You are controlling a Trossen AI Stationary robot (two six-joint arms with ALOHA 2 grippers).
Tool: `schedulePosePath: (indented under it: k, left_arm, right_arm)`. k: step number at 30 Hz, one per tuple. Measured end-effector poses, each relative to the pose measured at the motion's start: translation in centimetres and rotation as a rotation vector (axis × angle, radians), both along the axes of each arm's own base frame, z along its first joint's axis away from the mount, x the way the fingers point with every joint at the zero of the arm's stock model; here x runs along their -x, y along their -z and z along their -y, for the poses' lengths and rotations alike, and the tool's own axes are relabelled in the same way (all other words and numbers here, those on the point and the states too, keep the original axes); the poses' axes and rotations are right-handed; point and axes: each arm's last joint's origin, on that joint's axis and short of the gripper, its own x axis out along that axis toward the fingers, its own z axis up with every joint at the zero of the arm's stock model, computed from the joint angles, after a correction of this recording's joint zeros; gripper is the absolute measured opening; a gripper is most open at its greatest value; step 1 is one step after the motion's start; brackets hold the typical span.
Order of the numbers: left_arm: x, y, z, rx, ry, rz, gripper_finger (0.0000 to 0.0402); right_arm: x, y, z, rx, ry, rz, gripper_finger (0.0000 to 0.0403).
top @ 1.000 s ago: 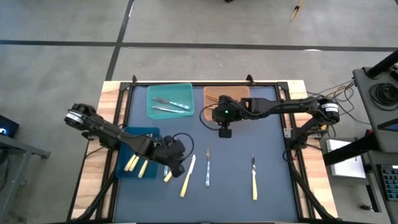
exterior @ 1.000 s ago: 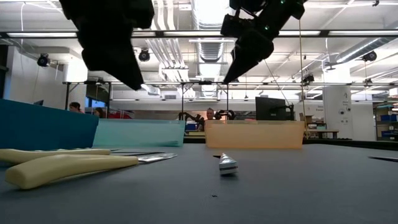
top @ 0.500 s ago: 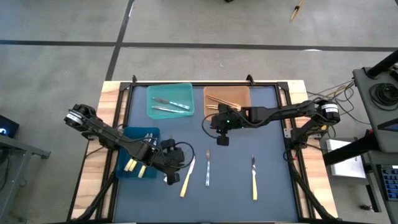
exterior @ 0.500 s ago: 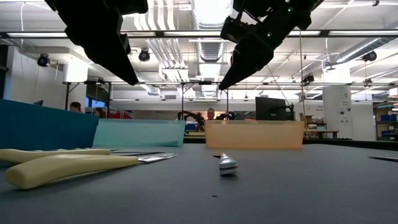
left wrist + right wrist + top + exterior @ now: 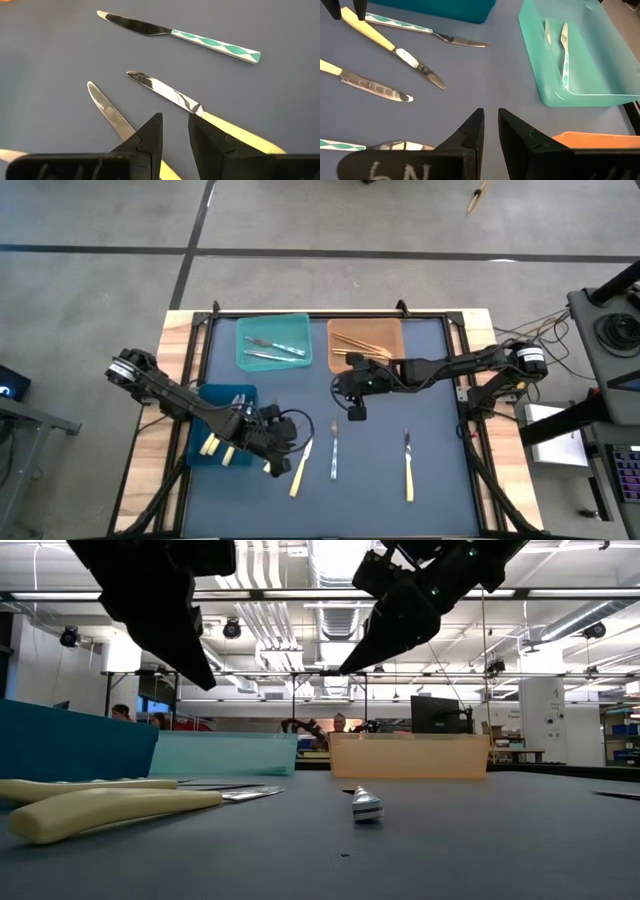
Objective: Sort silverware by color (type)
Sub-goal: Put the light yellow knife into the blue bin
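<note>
My left gripper (image 5: 277,448) (image 5: 175,120) hovers open a little above two pale yellow-handled knives (image 5: 200,107) (image 5: 107,114) lying flat on the mat near the dark blue bin (image 5: 222,430). A teal-patterned knife (image 5: 333,448) (image 5: 200,39) lies flat to their right, and another yellow knife (image 5: 408,465) farther right. My right gripper (image 5: 355,408) (image 5: 490,116) hangs narrowly open over the mat's middle, in front of the orange bin (image 5: 366,343), holding nothing. In the low view both grippers (image 5: 165,610) (image 5: 400,615) are well above the table.
The dark blue bin holds yellow pieces, the teal bin (image 5: 273,340) (image 5: 570,60) two teal-handled pieces, and the orange bin orange-tan pieces. A black frame (image 5: 460,395) rims the mat. There is bare mat between the knives and the bins.
My right gripper has moved from the orange bin's front edge toward the table's near edge, over the mat's middle. My left gripper has shifted a little toward the near edge, over the yellow knives. The silverware has stayed where it was.
</note>
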Motion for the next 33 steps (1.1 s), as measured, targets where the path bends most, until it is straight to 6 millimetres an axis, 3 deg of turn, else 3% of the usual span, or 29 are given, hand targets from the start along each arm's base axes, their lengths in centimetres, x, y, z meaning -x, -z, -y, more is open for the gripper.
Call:
schedulePosePath:
  k: [16, 33]
  left_arm:
    - [-0.4, 3.4, 1.1, 0.172, -0.159, -0.146, 0.0075]
    - [-0.1, 3.9, 1.2, 0.312, -0.256, -0.243, 0.0075]
  right_arm:
    - [0.4, 0.6, -2.5, 0.031, -0.101, -0.069, 0.0047]
    - [1.8, 1.4, -3.3, 0.072, -0.097, -0.110, 0.0047]
